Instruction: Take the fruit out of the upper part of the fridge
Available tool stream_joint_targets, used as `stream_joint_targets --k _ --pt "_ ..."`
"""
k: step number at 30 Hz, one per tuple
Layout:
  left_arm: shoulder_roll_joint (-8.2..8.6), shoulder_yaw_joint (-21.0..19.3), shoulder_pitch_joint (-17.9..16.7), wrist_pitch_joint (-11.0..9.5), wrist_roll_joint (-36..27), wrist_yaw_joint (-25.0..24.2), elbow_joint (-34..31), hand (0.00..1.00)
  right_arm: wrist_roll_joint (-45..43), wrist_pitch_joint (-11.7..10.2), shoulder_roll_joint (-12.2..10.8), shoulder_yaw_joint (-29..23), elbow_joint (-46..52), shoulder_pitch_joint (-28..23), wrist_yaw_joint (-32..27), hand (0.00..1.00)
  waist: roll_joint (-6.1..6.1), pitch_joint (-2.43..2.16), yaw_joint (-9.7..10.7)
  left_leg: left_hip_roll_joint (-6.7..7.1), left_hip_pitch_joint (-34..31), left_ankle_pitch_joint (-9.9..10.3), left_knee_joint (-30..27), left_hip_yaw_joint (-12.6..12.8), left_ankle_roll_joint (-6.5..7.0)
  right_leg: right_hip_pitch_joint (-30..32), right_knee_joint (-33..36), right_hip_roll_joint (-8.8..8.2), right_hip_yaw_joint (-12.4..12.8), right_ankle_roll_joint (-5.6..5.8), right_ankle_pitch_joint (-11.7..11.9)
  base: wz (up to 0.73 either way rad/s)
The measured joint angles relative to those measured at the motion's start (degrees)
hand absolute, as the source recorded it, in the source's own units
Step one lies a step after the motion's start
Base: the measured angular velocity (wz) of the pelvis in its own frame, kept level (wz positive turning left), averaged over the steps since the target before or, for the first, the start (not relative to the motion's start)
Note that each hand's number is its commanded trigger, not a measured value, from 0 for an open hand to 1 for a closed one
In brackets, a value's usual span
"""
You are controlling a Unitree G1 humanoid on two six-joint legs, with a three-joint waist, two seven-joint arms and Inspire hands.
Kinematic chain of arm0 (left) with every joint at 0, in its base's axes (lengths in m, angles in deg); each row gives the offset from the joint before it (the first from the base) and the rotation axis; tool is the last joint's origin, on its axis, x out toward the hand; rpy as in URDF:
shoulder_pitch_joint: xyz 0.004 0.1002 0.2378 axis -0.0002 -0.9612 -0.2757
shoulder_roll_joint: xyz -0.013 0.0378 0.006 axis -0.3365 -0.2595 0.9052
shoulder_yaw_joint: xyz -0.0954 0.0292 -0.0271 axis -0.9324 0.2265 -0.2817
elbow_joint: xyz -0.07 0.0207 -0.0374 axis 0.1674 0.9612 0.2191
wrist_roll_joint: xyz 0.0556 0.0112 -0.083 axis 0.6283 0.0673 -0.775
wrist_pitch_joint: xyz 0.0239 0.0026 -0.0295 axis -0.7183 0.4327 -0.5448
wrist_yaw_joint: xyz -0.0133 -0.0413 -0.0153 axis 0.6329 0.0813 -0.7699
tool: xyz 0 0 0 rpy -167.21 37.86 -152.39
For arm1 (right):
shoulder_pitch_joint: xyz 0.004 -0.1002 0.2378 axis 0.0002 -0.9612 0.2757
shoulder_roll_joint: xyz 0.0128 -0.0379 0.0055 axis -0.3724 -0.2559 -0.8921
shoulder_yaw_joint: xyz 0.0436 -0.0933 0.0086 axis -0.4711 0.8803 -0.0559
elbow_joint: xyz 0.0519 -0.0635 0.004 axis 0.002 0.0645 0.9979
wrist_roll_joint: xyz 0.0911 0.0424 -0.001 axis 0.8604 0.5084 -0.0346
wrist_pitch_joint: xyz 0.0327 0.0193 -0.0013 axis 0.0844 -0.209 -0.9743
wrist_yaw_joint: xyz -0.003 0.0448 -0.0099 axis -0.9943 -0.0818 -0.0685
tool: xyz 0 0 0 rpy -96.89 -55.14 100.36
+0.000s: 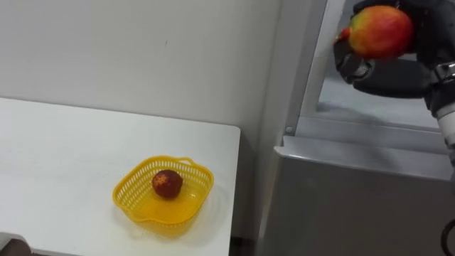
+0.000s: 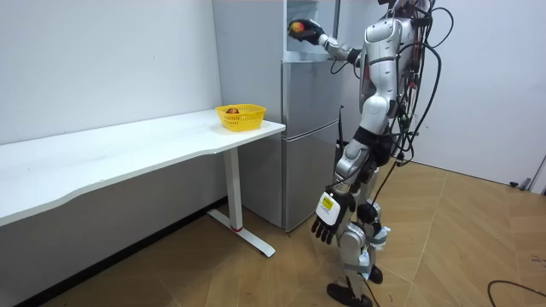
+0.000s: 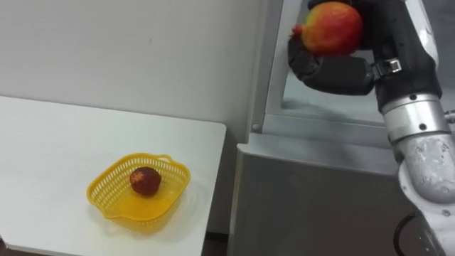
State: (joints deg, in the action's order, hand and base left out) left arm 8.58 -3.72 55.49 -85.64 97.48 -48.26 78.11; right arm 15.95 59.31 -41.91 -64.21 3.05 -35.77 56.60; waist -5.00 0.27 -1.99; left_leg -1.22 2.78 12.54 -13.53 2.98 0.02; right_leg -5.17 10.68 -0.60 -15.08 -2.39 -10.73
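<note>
Right hand [image 3: 334, 71] grips red fruit [image 3: 333, 27] by fridge [image 3: 320, 192].

Right hand [image 3: 334, 71]: black; wrist black, forearm ribbed silver. Left hand [image 2: 328, 223]: black, white tag on back. Torso, limbs silver-grey; dark cables at back.

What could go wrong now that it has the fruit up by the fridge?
The fruit is round and held high in the right hand at the fridge opening; a slipping grip could drop it. The basket sits near the table edge and already holds a small fruit, so a clumsy put-down might tip it.
</note>
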Motion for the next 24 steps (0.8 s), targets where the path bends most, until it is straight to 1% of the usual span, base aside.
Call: stream_joint_targets --k 1,3,5,7,9,10,11,13,16,18,19,21,22,24 --pt "0.16 -0.07 -0.01 -0.08 -0.02 0.08 0.07 0.00 -0.19 -0.15 -0.20 0.00 0.37 0.00 -0.05 1.00 0.14 0.02 -0.02 0.01 0.25 0.01 0.01 0.02 0.01 -0.25 0.04 0.00 0.08 0.00 0.00 0.00" --pt "0.84 -0.42 0.07 -0.26 -0.04 0.13 0.37 0.00 -0.28 -0.02 -0.57 0.00 3.89 -0.19 -0.01 1.00 0.43 0.23 0.10 0.00 0.58 0.05 0.87 0.08 0.02 -0.52 0.04 0.08 0.72 0.02 -0.01 -0.02" --pt "1.12 -0.57 -0.17 -0.25 -0.08 -0.04 0.40 0.00 -1.52 -0.07 -0.83 -0.01 8.56 -0.80 0.21 1.00 0.51 0.14 0.11 0.19 0.49 0.05 0.83 0.17 0.01 -0.41 -0.09 0.18 0.96 0.01 -0.02 -0.06" --pt "1.27 -0.56 -0.66 -0.24 -0.19 -0.17 0.41 0.00 -2.28 -0.62 -0.84 -0.01 13.16 -1.09 0.76 1.00 0.43 -0.07 0.32 0.16 0.78 0.00 0.73 0.21 -0.05 -0.57 -0.17 0.27 0.98 -0.02 -0.03 0.00" --pt "1.30 -0.56 -0.61 -0.40 -0.49 -0.18 0.47 0.00 -2.34 -1.35 -0.85 0.00 14.99 -1.13 1.11 1.00 0.29 -0.23 0.15 0.16 1.08 -0.03 0.72 0.20 -0.06 -0.86 -0.16 0.29 1.04 -0.02 -0.03 0.00" --pt "1.30 -0.56 -0.56 -0.58 -0.70 -0.18 0.59 0.00 -2.57 -1.37 -0.85 0.00 15.56 -1.13 1.37 1.00 0.28 -0.25 0.11 0.16 1.17 -0.03 0.72 0.20 -0.06 -0.95 -0.16 0.29 1.04 -0.02 -0.03 0.00" --pt "1.30 -0.53 -0.60 -1.18 -0.73 -0.18 0.97 0.00 -3.09 -1.65 -0.85 0.20 16.32 -1.14 1.78 1.00 0.22 -0.28 -0.01 0.16 1.59 -0.03 0.75 0.19 -0.06 -1.14 -0.14 0.27 0.99 -0.02 -0.03 0.00" --pt "1.39 -0.50 -0.36 -1.53 -0.74 -0.18 1.18 0.00 -4.55 -2.18 -0.95 0.45 17.16 -1.67 2.92 1.00 0.17 -0.20 -0.02 0.16 1.97 -0.03 0.78 0.15 -0.06 -1.53 -0.12 0.20 0.89 0.00 -0.04 0.00" --pt "1.42 -0.28 -0.36 -2.18 -0.72 -0.18 1.17 0.00 -9.14 -2.52 -1.48 1.62 17.93 -1.74 5.33 1.00 -0.14 0.05 -0.10 0.11 1.99 -0.02 0.85 0.18 -0.05 -1.59 -0.05 0.17 0.91 0.02 -0.06 0.00" --pt "1.40 -0.24 -0.14 -2.22 -0.60 -0.30 1.17 0.00 -12.85 -2.50 -2.23 2.90 18.90 -1.74 7.19 1.00 -0.29 0.12 -0.12 0.15 1.83 0.00 0.98 0.11 -0.05 -1.46 0.08 0.17 0.91 0.01 -0.07 0.00" --pt "1.37 -0.28 0.05 -2.25 -0.64 -0.35 1.20 0.00 -14.17 -2.45 -2.31 3.13 19.47 -1.77 7.52 1.00 -0.47 0.05 -0.18 0.18 1.76 0.00 1.03 0.07 -0.06 -1.36 0.12 0.17 0.94 0.00 -0.09 0.00" --pt "0.96 -0.28 0.78 -2.48 -0.86 -1.20 2.42 0.00 -18.30 -2.76 -2.51 4.90 22.21 -1.77 7.79 1.00 -0.67 -0.04 -0.95 0.17 1.73 0.00 0.89 0.09 -0.06 -1.19 0.11 0.20 0.94 -0.03 -0.11 0.00" --pt "0.80 -0.21 0.96 -2.48 -1.09 -1.46 2.53 0.00 -18.90 -3.06 -2.61 5.47 22.67 -1.78 7.79 1.00 -0.70 -0.05 -1.27 0.16 1.81 0.00 0.85 0.09 -0.07 -1.17 0.11 0.21 0.93 -0.04 -0.12 0.00" --pt "0.33 -0.21 1.87 -2.60 -1.28 -2.07 2.61 0.00 -20.23 -3.80 -2.64 7.75 24.14 -1.78 8.23 1.00 -1.26 -0.11 -2.38 0.13 1.73 0.00 0.81 -0.03 -0.07 -1.13 0.13 0.24 0.81 -0.05 -0.12 0.00"
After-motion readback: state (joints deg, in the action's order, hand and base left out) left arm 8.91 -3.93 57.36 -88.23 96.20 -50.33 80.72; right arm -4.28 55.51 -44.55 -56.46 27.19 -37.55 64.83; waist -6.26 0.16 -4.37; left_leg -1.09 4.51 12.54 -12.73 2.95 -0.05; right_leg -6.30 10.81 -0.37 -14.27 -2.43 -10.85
